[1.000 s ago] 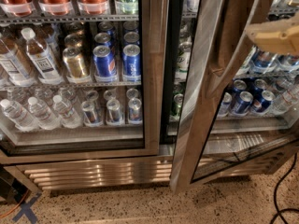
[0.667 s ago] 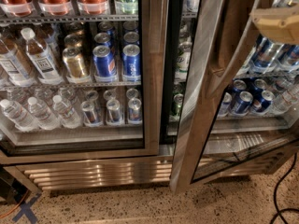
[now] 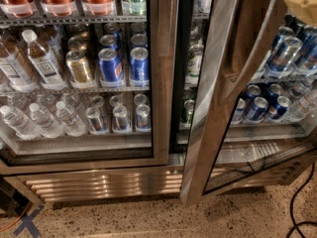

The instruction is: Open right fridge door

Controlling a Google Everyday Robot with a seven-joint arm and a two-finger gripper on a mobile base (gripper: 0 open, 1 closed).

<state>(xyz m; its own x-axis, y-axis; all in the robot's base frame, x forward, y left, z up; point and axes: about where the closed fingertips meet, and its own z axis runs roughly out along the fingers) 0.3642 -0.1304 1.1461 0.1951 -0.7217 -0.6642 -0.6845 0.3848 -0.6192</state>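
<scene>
Gripper [image 3: 299, 4] at top right, grip state not discernible; right fridge door [image 3: 210, 113] stands ajar just below-left of it, so expect heavy, stiff, slick steel and hook behind its free frame edge.

Right fridge door [image 3: 210, 113] stands ajar; gripper [image 3: 300, 3] top right corner, before its glass.

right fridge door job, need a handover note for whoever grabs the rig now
Pincer: top right corner of the view, by the upper part of the open door; contact not visible.
Right fridge door: swung out at an angle, with a gap along its left edge.
Left door: shut.
Done: door partly open.
Left: probably swing it wider, then back off.
</scene>
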